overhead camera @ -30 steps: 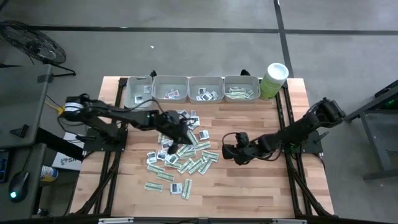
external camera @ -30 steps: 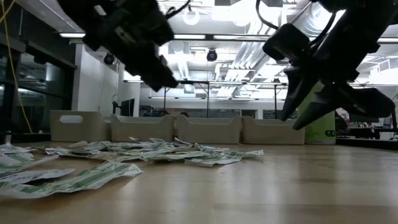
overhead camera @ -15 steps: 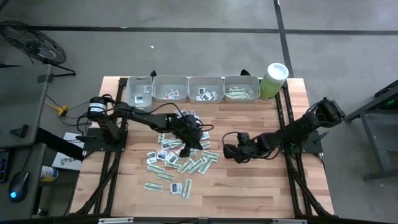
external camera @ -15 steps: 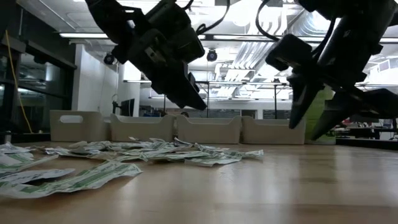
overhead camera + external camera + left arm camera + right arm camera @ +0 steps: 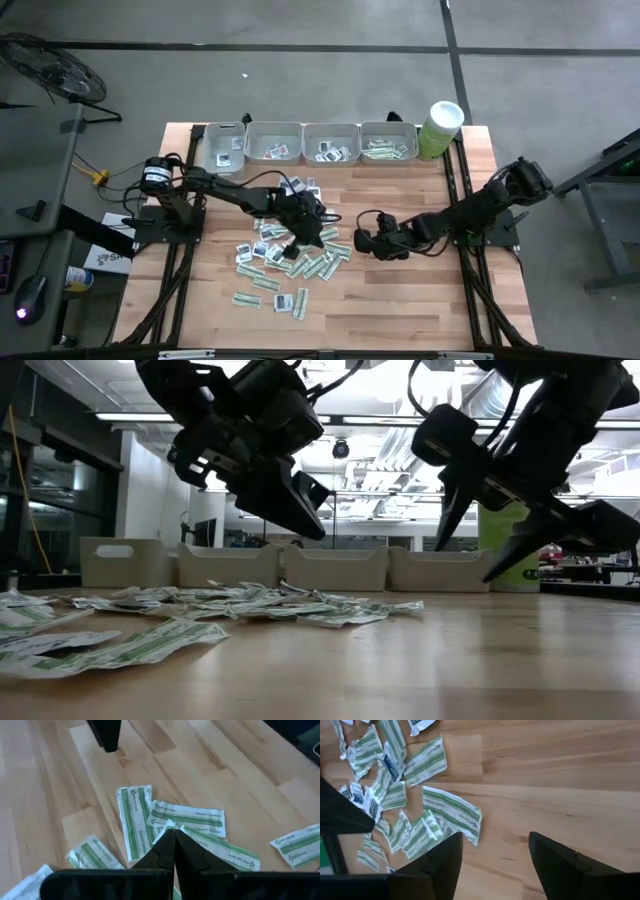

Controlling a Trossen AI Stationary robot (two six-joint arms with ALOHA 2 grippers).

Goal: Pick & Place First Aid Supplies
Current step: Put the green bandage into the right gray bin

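Left pincer (image 5: 305, 232), shut and seemingly empty, hovers over the sachets (image 5: 290, 255) heaped mid-bench. Right pincer (image 5: 368, 240), spread wide and empty, nears the heap's right edge; it should single out one outlying strip (image 5: 454, 813).

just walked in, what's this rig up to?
Two arms are sorting first aid sachets scattered over the wooden table into the grey trays along its far edge; some sachets already lie in the trays. The left end effector hangs above the right side of the pile, fingers shut, with nothing visibly held. The right end effector hangs just off the pile's right edge, fingers spread wide and empty. A pale green tub stands beside the trays.
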